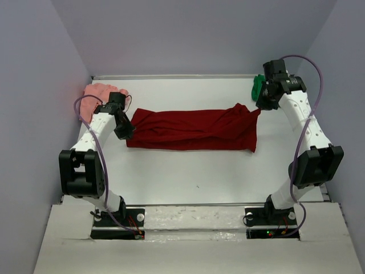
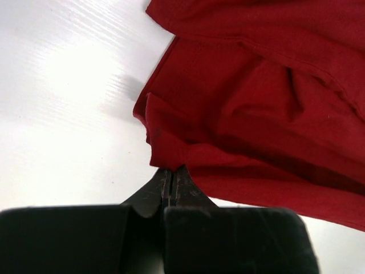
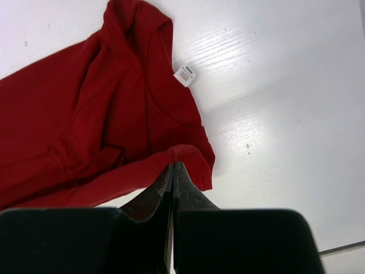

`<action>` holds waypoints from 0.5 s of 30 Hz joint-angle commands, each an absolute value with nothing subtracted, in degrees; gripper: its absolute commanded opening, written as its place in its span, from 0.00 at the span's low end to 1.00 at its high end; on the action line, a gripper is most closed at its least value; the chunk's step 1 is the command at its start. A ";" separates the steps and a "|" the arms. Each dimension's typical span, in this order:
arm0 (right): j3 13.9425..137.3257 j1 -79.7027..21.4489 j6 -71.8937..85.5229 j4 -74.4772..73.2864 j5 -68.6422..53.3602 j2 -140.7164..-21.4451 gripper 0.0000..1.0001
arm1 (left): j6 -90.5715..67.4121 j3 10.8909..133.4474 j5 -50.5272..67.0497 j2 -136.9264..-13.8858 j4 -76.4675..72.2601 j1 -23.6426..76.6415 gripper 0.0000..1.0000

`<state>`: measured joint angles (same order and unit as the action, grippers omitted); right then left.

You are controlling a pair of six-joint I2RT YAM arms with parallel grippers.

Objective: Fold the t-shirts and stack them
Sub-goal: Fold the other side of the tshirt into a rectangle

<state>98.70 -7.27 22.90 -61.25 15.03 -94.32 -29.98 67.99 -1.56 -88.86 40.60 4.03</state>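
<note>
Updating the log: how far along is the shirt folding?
Done: nothing stacked. In hand: the red shirt lies as a long rumpled band, left and right jaws shut on its ends. Left: the pink shirt and green shirt sit bunched at the far corners, unfolded.

dark red t-shirt [image 1: 194, 130] stretched wide mid-table | pink t-shirt [image 1: 101, 91] bunched far-left corner | green t-shirt [image 1: 258, 87] bunched far-right

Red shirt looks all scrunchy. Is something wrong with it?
No tear shows. The red shirt is rumpled and bunched into a long strip, not flat, with each end pinched in the shut jaws of the left gripper and right gripper.
</note>
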 commanded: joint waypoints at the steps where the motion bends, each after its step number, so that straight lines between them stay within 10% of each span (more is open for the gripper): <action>1: 103.70 -6.77 21.71 -61.69 16.17 -91.58 0.00 | -28.83 67.59 -1.32 -83.50 43.24 3.78 0.00; 15: 97.66 -4.40 21.27 -60.21 14.86 -91.67 0.00 | -30.67 62.14 -2.82 -76.90 44.30 3.69 0.00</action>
<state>101.27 -6.13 21.93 -62.39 14.72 -93.34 -30.61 64.31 -2.20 -76.84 43.90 4.01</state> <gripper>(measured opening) 0.011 0.019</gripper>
